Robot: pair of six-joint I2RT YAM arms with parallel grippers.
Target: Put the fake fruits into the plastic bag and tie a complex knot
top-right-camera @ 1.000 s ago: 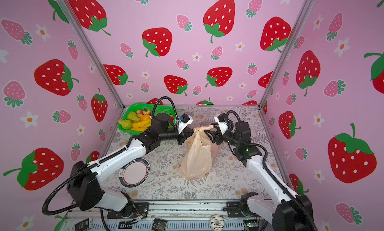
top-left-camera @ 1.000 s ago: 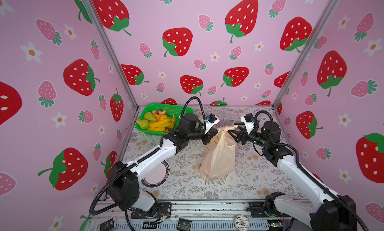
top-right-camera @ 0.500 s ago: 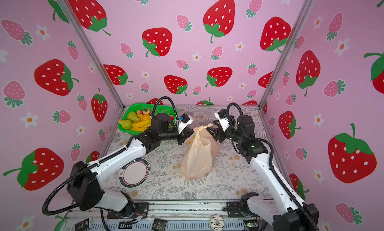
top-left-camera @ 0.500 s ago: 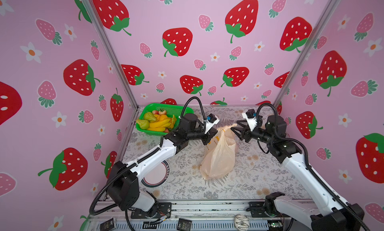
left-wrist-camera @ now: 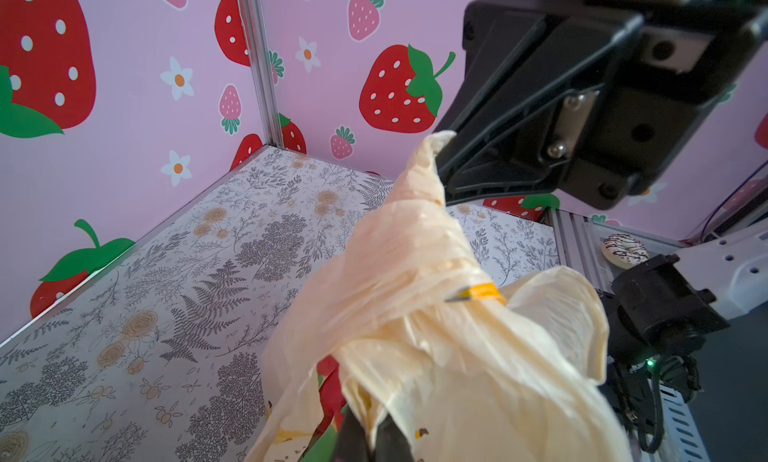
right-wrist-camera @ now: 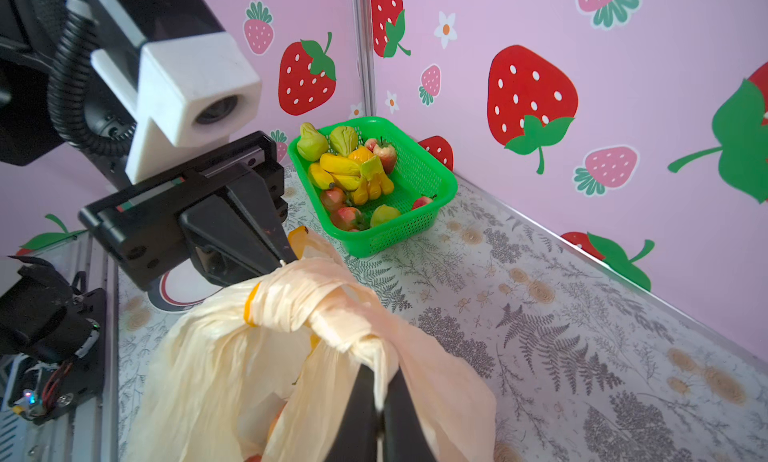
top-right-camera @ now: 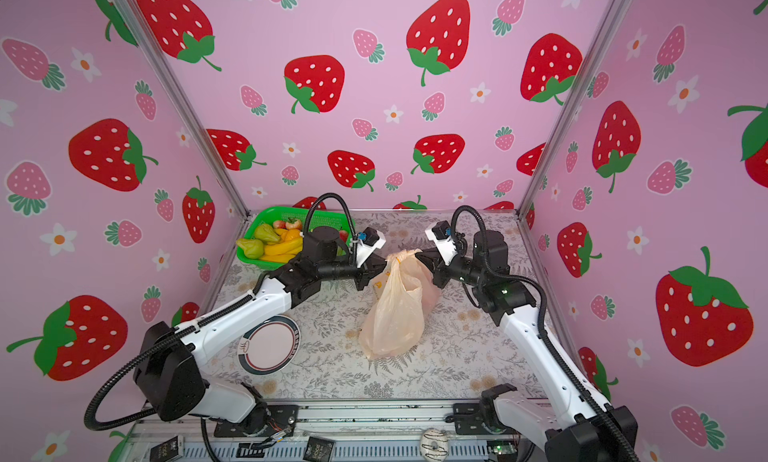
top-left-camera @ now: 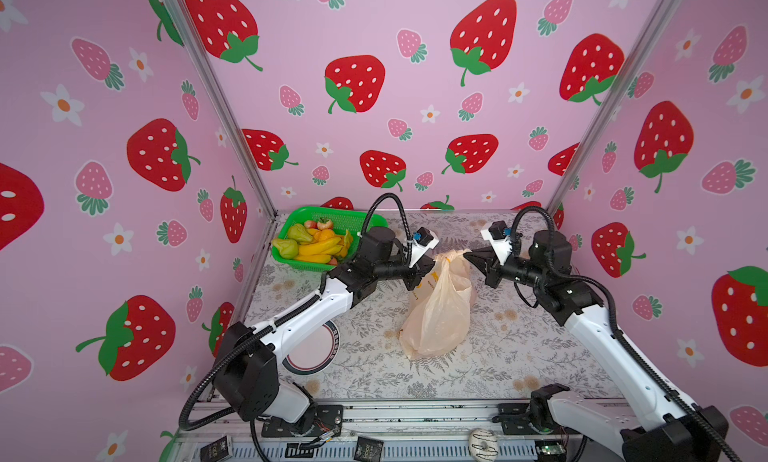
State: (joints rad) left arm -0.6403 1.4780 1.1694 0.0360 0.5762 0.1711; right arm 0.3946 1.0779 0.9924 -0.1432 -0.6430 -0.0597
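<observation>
The peach plastic bag (top-left-camera: 440,310) (top-right-camera: 395,314) stands upright mid-table, and its handles are bunched into a twisted knot (top-left-camera: 451,255) (top-right-camera: 400,256) (right-wrist-camera: 316,302) at the top. My left gripper (top-left-camera: 432,264) (top-right-camera: 384,266) (left-wrist-camera: 374,431) is shut on bag plastic at the knot's left. From the right, my right gripper (top-left-camera: 467,256) (top-right-camera: 417,257) (right-wrist-camera: 376,381) is shut on a handle tail. Fake fruits (top-left-camera: 316,241) (top-right-camera: 278,239) (right-wrist-camera: 353,168) lie in the green basket. What is inside the bag is only partly seen.
The green mesh basket (top-left-camera: 370,220) (top-right-camera: 332,218) (right-wrist-camera: 415,231) sits in the back left corner. A round plate (top-left-camera: 316,351) (top-right-camera: 270,345) lies under the left arm. A toy donut (top-left-camera: 482,443) (top-right-camera: 432,441) rests on the front rail. Pink walls enclose three sides.
My right gripper, open beside the bag top before, has closed on the handle tail at the knot. The left gripper and the bag have stayed in place.
</observation>
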